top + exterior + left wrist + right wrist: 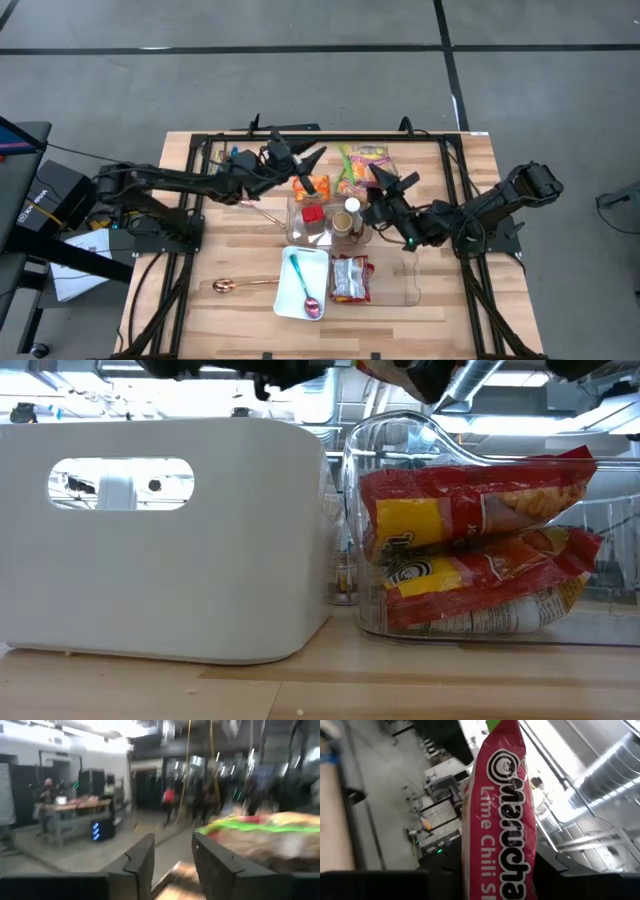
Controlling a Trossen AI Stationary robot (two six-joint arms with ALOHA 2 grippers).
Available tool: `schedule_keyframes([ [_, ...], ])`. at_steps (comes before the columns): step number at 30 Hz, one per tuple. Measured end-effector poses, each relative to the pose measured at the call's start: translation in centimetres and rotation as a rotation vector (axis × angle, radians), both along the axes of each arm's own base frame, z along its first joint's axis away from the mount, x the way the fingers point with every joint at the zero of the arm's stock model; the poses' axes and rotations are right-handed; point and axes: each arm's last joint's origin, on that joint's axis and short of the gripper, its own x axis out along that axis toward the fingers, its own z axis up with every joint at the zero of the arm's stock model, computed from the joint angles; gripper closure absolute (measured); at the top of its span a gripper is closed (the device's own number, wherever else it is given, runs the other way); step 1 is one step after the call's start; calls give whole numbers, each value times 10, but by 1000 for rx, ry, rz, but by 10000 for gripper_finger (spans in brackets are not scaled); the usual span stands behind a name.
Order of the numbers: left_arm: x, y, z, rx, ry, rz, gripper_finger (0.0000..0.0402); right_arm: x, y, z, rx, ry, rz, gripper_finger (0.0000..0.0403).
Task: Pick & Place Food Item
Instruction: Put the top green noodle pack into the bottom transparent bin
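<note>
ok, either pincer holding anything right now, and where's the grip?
The right pincer is closed on the Maruchan lime chili ramen packet, gripping one narrow end so the packet sticks out past the fingers. The left pincer holds nothing; its fingers are apart.

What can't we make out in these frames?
- Right wrist view: the Maruchan packet held by the right end effector is cut off at the bottom edge, so its flavour text is incomplete.
- Left wrist view: the green-striped packet is motion-blurred and unreadable; the left end effector is open and empty.
- Low view: the white bin hides its own contents; both arms are cropped at the top.
</note>
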Motion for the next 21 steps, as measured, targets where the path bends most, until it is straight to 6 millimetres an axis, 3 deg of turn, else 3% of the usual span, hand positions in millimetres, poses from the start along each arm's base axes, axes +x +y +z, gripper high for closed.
schedule_keyframes([
  [4,-20,-1,5,24,206,39,240,-6,24,-9,4,91,33,260],
  [10,-49,-4,11,30,383,43,199,-27,67,-13,23,75,203,252],
  [21,-95,-11,-4,-15,317,15,164,-85,132,-4,140,-73,532,259],
])
